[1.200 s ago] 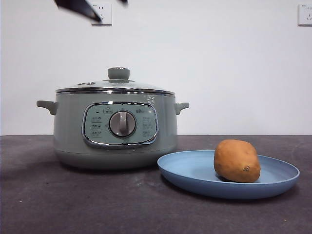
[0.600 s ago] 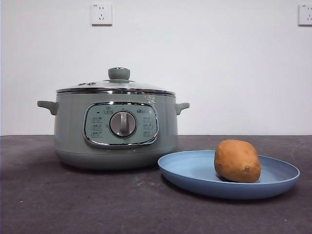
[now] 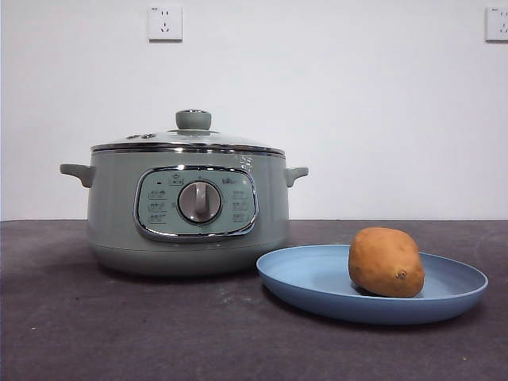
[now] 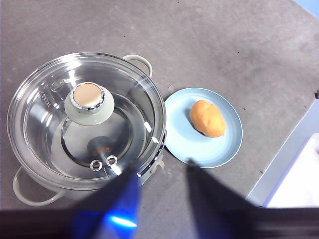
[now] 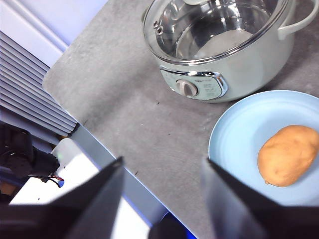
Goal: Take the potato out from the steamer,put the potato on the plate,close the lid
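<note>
The golden-brown potato point(image 3: 386, 262) point(image 4: 207, 118) point(image 5: 288, 155) lies on the blue plate point(image 3: 317, 278) point(image 4: 219, 149) point(image 5: 239, 124), to the right of the sage-green steamer point(image 3: 187, 208) point(image 5: 249, 74). The glass lid point(image 3: 188, 140) point(image 4: 40, 124) point(image 5: 209, 30) sits shut on the steamer, its pale-green knob point(image 3: 194, 120) point(image 4: 87, 102) on top. My left gripper point(image 4: 162, 172) hangs high above the pot's front, open and empty. My right gripper point(image 5: 164, 167) is open too, held high over the table edge, away from the plate. Neither gripper shows in the front view.
The dark grey table point(image 3: 159, 333) carries only the pot and plate. Its edge point(image 5: 99, 144) runs close under my right gripper, with a white surface beyond. Two wall sockets point(image 3: 165, 23) sit on the white wall behind.
One second ago a black arm tip showed at the front view's top left; it has withdrawn out of view. Pot, lid, plate and potato have not moved.
</note>
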Robot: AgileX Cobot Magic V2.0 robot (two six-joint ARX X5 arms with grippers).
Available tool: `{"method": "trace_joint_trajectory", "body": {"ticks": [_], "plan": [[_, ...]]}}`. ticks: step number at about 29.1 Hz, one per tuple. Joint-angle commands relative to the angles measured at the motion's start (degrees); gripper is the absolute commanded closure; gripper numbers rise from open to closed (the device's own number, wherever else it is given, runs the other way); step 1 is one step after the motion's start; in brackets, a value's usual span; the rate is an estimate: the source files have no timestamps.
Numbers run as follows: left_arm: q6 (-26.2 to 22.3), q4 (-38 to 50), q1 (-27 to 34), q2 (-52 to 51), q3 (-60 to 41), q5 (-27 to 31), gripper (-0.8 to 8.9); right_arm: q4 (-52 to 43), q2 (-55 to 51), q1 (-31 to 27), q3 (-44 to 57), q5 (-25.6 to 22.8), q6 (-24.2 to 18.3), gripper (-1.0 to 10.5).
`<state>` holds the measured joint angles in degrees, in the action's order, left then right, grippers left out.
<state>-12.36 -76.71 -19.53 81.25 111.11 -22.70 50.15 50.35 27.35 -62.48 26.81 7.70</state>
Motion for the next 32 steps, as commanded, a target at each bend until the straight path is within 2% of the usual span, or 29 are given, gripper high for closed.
{"method": "trace_joint_trajectory", "body": {"ticks": [1,24,27,32], "plan": [[0.2,-2.6,-0.1,0.0,-0.1,-0.1,8.22,-0.9,0.0,0.1,0.0,-0.2,-0.3,9.5],[-0.4,-2.0,0.0,0.0,0.0,0.7,8.17,-1.0,0.0,0.1,0.0,-0.2,-0.3,9.5],[-1.0,1.7,2.0,-1.6,-0.1,3.5,8.17,-1.0,0.0,0.1,0.0,-0.2,-0.3,9.5],[-1.2,13.3,8.6,-7.4,-0.1,1.5,8.17,-0.8,-0.1,0.1,0.0,-0.2,-0.3,9.5]]}}
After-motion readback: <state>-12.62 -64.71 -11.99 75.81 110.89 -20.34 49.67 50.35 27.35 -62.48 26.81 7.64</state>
